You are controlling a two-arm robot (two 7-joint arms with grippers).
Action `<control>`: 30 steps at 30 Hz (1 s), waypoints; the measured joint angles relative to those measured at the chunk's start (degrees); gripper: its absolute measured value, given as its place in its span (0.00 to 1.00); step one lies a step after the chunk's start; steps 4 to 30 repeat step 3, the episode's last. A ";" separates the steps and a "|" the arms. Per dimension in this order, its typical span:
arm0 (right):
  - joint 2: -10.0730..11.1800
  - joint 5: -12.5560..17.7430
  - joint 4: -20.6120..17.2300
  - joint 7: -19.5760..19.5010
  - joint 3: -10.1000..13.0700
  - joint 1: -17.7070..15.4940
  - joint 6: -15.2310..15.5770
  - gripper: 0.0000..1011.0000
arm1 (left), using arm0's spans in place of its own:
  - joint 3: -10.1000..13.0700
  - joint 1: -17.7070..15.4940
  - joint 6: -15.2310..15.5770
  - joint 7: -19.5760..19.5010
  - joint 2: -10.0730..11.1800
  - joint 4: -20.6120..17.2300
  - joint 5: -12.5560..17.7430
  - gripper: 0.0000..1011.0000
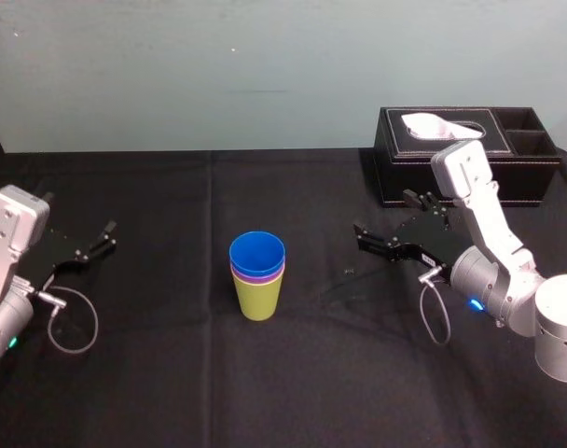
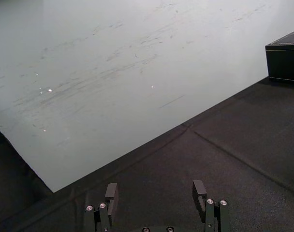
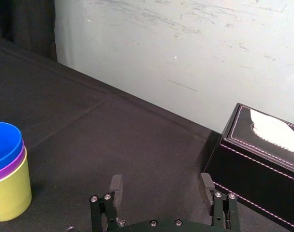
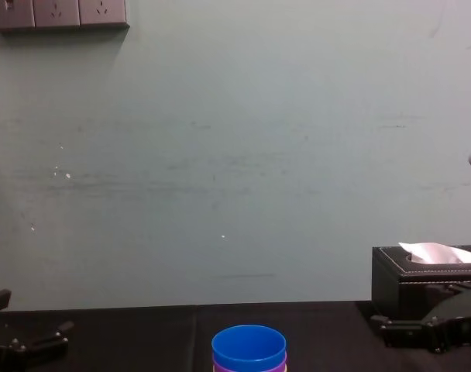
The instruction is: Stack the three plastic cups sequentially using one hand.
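The three plastic cups stand nested in one stack at the table's middle: the blue cup [image 1: 257,254] on top, the purple cup [image 1: 256,276] as a thin band under it, the yellow-green cup [image 1: 258,299] at the bottom. The right wrist view has the same stack, blue cup [image 3: 3,145] over yellow-green cup [image 3: 10,193]. My right gripper [image 1: 388,233] hovers to the right of the stack, apart from it, open and holding nothing; its fingers [image 3: 116,186] stand wide. At the table's left my left gripper [image 1: 103,238] rests open and empty.
A black leather tissue box [image 1: 465,154] with a white tissue stands at the back right, just behind my right arm. Black cloth [image 1: 265,392] covers the table, and a pale wall runs along its far edge.
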 joint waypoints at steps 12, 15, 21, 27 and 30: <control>0.02 0.00 -0.07 0.00 -0.05 0.04 0.03 0.99 | 0.00 0.00 0.00 0.00 0.00 0.00 0.00 1.00; 0.02 0.00 -0.07 0.00 -0.05 0.04 0.03 0.99 | 0.00 0.00 0.00 0.00 0.00 0.00 0.00 1.00; 0.02 0.00 -0.07 0.00 -0.05 0.04 0.03 0.99 | 0.00 0.00 0.00 0.00 0.00 0.00 0.00 1.00; 0.02 0.00 -0.07 0.00 -0.05 0.04 0.03 0.99 | 0.00 0.00 0.00 0.00 0.00 0.00 0.00 1.00; 0.02 0.00 -0.07 0.00 -0.05 0.04 0.03 0.99 | 0.00 0.00 0.00 0.00 0.00 0.00 0.00 1.00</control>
